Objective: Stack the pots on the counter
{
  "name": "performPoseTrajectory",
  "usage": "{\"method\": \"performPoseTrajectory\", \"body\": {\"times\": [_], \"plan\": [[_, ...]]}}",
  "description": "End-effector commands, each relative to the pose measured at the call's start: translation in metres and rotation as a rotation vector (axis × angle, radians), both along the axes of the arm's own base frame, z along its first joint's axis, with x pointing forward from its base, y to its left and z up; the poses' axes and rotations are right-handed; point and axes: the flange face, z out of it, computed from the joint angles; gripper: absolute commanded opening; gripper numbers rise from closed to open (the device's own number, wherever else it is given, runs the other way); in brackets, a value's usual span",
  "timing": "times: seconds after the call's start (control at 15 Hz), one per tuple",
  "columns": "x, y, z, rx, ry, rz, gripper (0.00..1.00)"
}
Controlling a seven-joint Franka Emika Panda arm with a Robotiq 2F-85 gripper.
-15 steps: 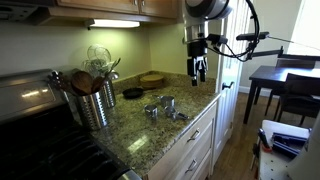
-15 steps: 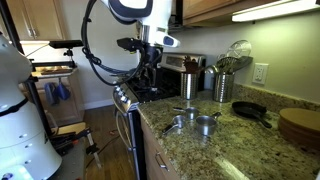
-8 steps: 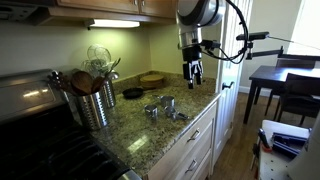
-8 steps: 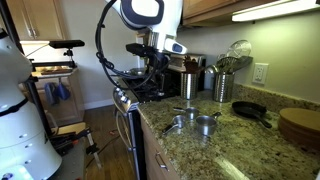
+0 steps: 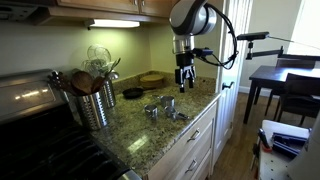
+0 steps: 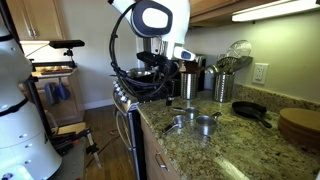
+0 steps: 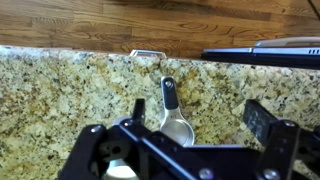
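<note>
3 pots (image 5: 168, 104) sit side by side, unstacked, near the front edge of the counter (image 5: 130, 135), while the gripper (image 5: 183, 82) hangs above them, jaws spread wide and empty, likely lining up a grasp.

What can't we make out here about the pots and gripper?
- Exterior view: gripper fingertips are small and dark; their gap is unreadable there.
- Both exterior views: the pots are too small to tell whether they touch or hold anything.
- Wrist view: the gripper's body covers one pot's lower rim; a second pot is only a pale sliver behind it.
</note>
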Motion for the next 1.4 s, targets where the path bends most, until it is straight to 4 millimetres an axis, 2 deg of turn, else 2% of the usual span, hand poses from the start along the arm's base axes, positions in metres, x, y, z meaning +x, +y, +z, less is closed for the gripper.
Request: {"method": "performPoseTrajectory", "body": {"times": [0.0,0.53,1.07,1.33], "plan": [[0.019,-0.004,-0.013,0.002,-0.028,-0.039,1.00],[0.031,-0.005,-0.045,0.016,0.039,-0.018,1.00],[0.040,0.013,-0.068,0.013,0.077,0.013,1.00],[0.040,0.014,-0.083,0.015,0.103,0.011,1.00]]}}
